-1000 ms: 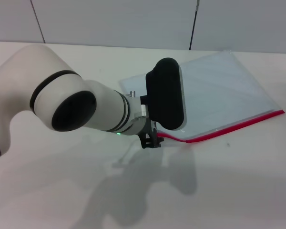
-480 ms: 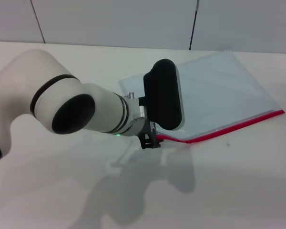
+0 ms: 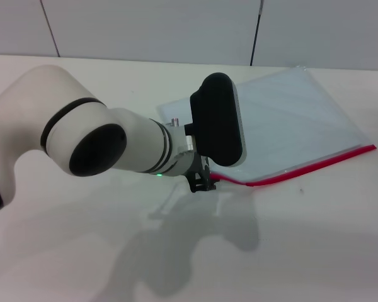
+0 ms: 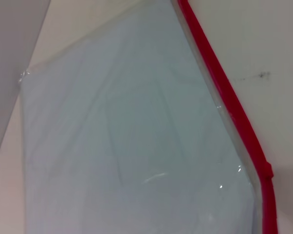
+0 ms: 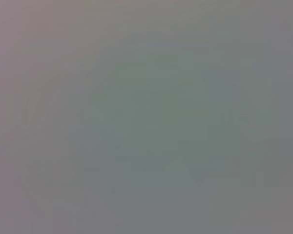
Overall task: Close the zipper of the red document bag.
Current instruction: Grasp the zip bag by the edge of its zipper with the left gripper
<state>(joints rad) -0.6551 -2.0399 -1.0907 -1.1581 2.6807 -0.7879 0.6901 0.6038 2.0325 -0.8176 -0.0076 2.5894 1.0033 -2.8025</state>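
**Left gripper at the near-left end of the bag's zipper**

We are looking down on a white table where the red document bag is lying flat, right of centre and reaching toward the far edge. It is a see-through, pale blue-grey pouch, and its zipper is running along the near edge as a thin red strip — from the right corner, slanting nearer and leftward, to a bend near the middle of the table.

Our left arm is reaching in from the left, its black wrist housing covering the bag's near-left part. The left gripper is showing only as a small dark tip below that housing, right at the left end of the red strip. We cannot tell whether it is clenched on the zipper or released, since the housing is hiding the fingers.

From the left wrist, we are seeing the pouch filling most of the view, with the red strip along one edge and a small thicker bump on it near the corner — bare table lying beyond.

The right gripper is not appearing in the head view, and the right wrist camera is giving only a blank grey field.
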